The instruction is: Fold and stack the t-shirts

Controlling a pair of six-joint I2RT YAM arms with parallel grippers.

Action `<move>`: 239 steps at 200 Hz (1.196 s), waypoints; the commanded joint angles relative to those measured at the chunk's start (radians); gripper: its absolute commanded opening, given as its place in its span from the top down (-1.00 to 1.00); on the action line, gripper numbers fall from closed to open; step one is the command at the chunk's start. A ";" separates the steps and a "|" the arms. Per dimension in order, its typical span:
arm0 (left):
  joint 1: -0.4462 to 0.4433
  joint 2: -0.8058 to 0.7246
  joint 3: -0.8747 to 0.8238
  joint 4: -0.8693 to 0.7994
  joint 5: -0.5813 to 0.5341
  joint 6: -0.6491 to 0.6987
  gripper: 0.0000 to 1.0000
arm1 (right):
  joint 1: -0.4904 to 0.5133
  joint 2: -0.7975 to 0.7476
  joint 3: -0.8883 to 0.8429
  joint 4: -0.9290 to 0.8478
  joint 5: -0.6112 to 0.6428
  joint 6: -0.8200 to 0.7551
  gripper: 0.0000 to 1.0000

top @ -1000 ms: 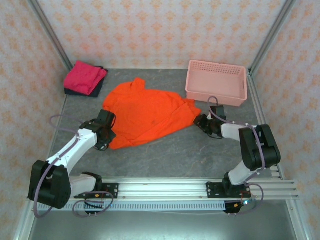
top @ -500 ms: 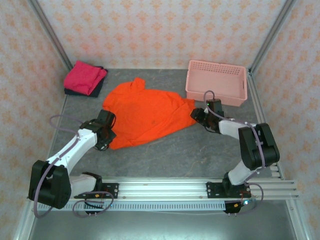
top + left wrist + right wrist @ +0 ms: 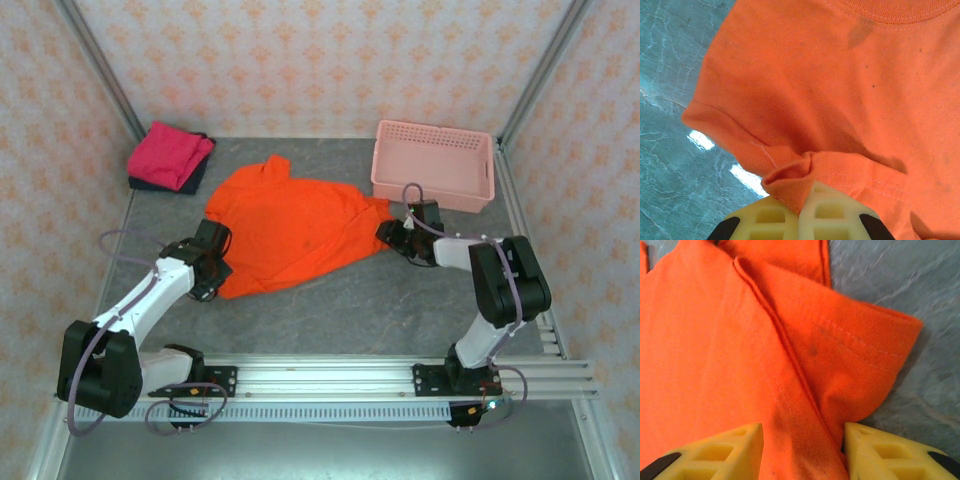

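1. Top external view first: you've got the grey marbled table [image 3: 400, 310] under everything, with both arms bolted at its near edge.
2. The orange t-shirt [image 3: 290, 230] is the biggest thing on it. It lies spread out and rumpled in the middle of the table, between the two grippers.
3. The pink lattice basket [image 3: 430, 195] sits at the far right, just past the orange shirt's right corner.
4. Far left corner: the magenta t-shirt [image 3: 170, 152] is folded and lying on top of the dark navy t-shirt [image 3: 190, 182], which pokes out along the near edge. That pile is well apart from the orange one.
5. Your left gripper [image 3: 801, 210] is clamped tight on the orange shirt. On the left wrist view a bunched bit of hem is pinched right between the two pale fingertips, at the shirt's near-left edge. Above that you can see the collar stitching and a small dark smudge just below it.
6. Your right gripper [image 3: 802, 450] is at the shirt's right corner with its jaws standing apart. The yellowish fingers [image 3: 735, 447] sit on either side of a seam and a folded-over sleeve, not squeezing the cloth.
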 commanded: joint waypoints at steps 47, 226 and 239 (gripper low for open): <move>0.012 -0.009 0.022 -0.008 -0.016 0.004 1.00 | 0.000 -0.057 -0.073 0.045 -0.040 0.015 0.13; 0.020 -0.088 0.160 -0.107 -0.131 0.065 1.00 | -0.001 -0.429 0.003 -0.214 0.102 -0.002 1.00; 0.022 -0.110 0.221 -0.143 -0.176 0.082 1.00 | -0.002 -0.497 0.050 -0.269 0.133 -0.025 1.00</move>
